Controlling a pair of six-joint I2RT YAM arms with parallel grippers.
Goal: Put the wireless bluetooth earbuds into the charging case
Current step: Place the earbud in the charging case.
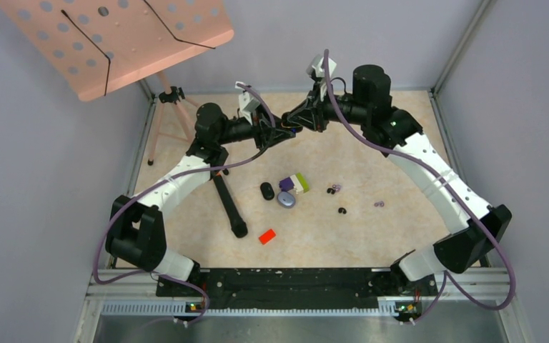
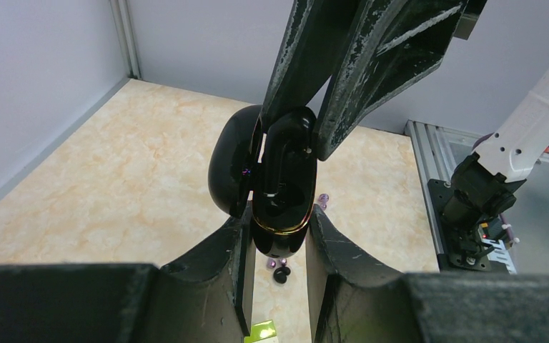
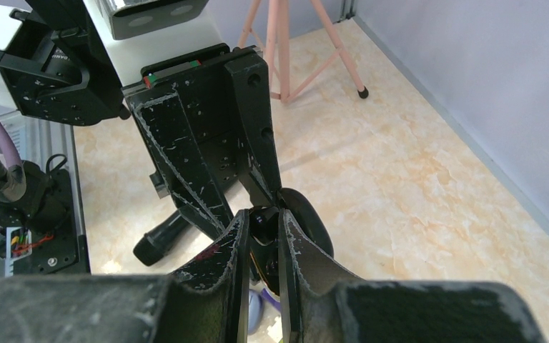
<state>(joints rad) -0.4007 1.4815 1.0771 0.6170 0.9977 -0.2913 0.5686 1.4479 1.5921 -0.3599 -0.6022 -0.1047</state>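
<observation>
Above the far middle of the table, my left gripper is shut on the base of a glossy black charging case. The case's lid hangs open to the left. My right gripper meets it from the opposite side, shut on a small black earbud held at the case's open cavity. Loose earbuds lie on the table: a purple pair, a black one and another purple one.
Below the grippers lie a closed black case, a pale purple case and a purple and green block. A red block sits nearer the front. A black microphone slants across the left, and a pink stand rises at the back left.
</observation>
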